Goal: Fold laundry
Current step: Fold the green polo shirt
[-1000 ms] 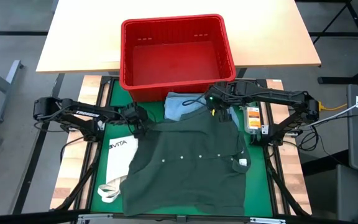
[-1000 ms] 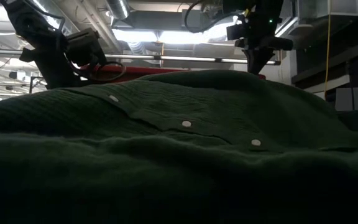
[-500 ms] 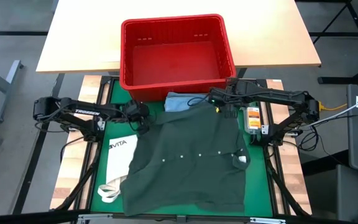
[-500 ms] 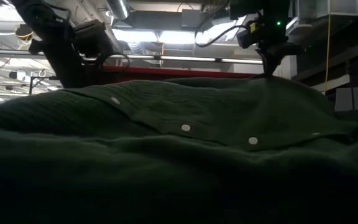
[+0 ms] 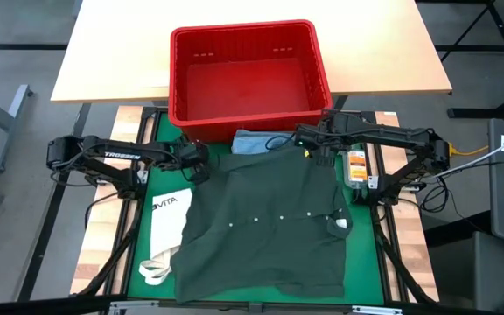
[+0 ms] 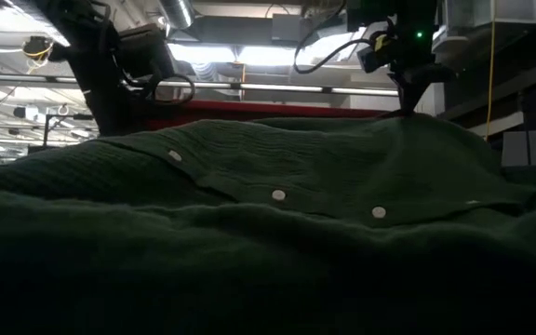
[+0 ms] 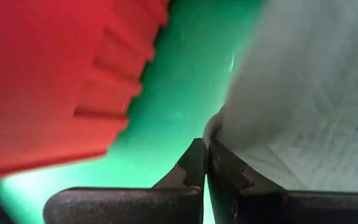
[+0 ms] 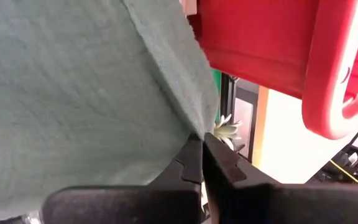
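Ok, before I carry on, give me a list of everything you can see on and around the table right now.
Dark green-grey garment: one, with small white buttons, spread flat over the middle of the green mat.
Light blue piece: one, partly under the green garment's far edge, beside the basket.
Red basket: one, empty, at the far edge of the mat.
White tote bag: one, black lettering, left of the garment and partly under it.
Green mat: one, covering the work surface.
Wooden table: one, light tan, behind the basket.
Left pincer: shut on the garment's far left corner.
Right pincer: shut on the garment's far right corner.
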Available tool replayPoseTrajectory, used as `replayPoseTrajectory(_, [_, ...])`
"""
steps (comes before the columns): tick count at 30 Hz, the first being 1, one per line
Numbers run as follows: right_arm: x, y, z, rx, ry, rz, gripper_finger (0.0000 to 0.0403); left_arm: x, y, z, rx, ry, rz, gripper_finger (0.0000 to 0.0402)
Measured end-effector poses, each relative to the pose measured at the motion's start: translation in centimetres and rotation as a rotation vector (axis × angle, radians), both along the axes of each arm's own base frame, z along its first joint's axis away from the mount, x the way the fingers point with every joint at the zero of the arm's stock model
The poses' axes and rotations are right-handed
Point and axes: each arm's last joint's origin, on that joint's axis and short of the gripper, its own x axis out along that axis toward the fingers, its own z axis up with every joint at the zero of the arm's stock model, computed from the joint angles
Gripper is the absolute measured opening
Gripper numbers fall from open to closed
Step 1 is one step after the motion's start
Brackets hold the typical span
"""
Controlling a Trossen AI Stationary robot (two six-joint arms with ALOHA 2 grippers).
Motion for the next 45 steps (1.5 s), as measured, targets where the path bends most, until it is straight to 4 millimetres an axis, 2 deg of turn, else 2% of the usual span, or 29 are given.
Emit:
replayPoseTrajectory(3, [-0.1,0.0,0.0,0.003,0.012,-0.001,0.0001,-0.4,-0.1,0.5,-0.021,0.078,0.004,0.0])
replayPoseTrajectory(9, [-0.2,0.1,0.0,0.007,0.028,0.002,0.0001,0.1,-0.1,1.9,-0.026,0.073,-0.001,0.0])
replayPoseTrajectory(15, [-0.5,0.0,0.0,-0.013,0.064,0.011,0.0001,0.4,-0.5,4.3,-0.026,0.049,-0.022,0.0])
replayPoseTrajectory(22, [-1.0,0.2,0.6,0.011,0.058,0.055,0.0001,0.2,-1.9,6.7,-0.044,0.122,-0.079,0.0])
replayPoseTrajectory(28, [-1.9,0.5,1.7,0.001,0.006,0.06,0.0001,0.8,-3.3,8.5,-0.059,0.098,-0.148,0.0])
replayPoseTrajectory(35, [-3.1,1.0,2.9,0.076,-0.077,0.086,0.0001,1.0,-4.8,11.0,-0.055,0.088,-0.223,0.0])
replayPoseTrajectory(39, [-3.3,2.1,3.3,0.142,-0.112,0.136,0.0001,1.0,-6.0,11.9,-0.078,0.089,-0.277,0.0])
replayPoseTrajectory(45, [-3.0,5.7,3.5,0.202,-0.147,0.237,0.0001,0.8,-8.2,12.0,-0.187,0.08,-0.358,0.0])
